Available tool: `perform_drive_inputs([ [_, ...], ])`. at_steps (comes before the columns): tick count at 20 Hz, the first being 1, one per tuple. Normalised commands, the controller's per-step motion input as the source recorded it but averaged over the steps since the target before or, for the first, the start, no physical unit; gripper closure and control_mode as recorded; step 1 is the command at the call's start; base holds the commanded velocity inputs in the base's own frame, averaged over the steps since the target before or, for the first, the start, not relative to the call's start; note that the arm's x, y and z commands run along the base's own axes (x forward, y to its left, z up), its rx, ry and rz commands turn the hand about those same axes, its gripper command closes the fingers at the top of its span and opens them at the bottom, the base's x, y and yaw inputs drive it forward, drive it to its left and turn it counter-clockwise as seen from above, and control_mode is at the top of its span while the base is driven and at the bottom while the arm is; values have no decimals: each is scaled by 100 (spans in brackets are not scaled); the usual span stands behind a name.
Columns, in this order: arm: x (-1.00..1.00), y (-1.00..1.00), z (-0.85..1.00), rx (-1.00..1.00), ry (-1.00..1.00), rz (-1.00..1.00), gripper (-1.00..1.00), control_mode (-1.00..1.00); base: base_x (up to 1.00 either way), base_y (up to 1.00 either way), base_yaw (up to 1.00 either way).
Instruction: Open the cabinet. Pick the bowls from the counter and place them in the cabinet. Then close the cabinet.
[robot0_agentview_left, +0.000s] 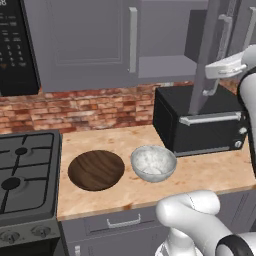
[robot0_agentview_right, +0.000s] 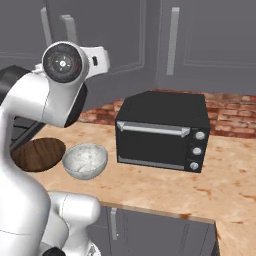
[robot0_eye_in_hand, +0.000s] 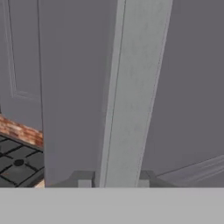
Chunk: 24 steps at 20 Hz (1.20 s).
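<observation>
Where the counter meets its front edge, a grey drawer front sits just below, left of the toaster oven.

- Bare tan slab runs along the whole front of the toaster oven; open room there, and more at its right in the right base view.
- Marble bowl: upright on the counter, just off the toaster oven's front left corner, near it but not touching. Nothing in it.
- Wood-grain bowl: further left of the toaster oven, just beside the marble bowl with a narrow strip of counter between them. Also empty. Its left rim is close to the counter edge at the black stove.
- Toaster oven stands toward the back of the counter, door shut.
- Brick backsplash runs behind and to its left.
- Cabinet hangs above the toaster oven. Left door shut; right door swung out over the toaster oven, seen nearly edge-on. Behind it the cabinet's floor shows bare.
- Gripper: up at the open door, fingertips closed narrow on either side of its silver bar handle, clamped on it.
</observation>
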Motion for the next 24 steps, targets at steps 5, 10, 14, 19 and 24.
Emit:
perform_drive_inputs([
  [5,-48,-51,0,0,1,7,100,-100,0,0,0],
  [10,-38,-49,0,0,0,7,100,-100,0,0,0],
  [14,-24,-44,-5,0,0,10,100,-100,0,0,0],
  [19,0,-27,-23,7,-1,6,-100,-100,0,0,0],
  [24,0,-5,-33,3,-4,1,-100,-100,0,0,0],
])
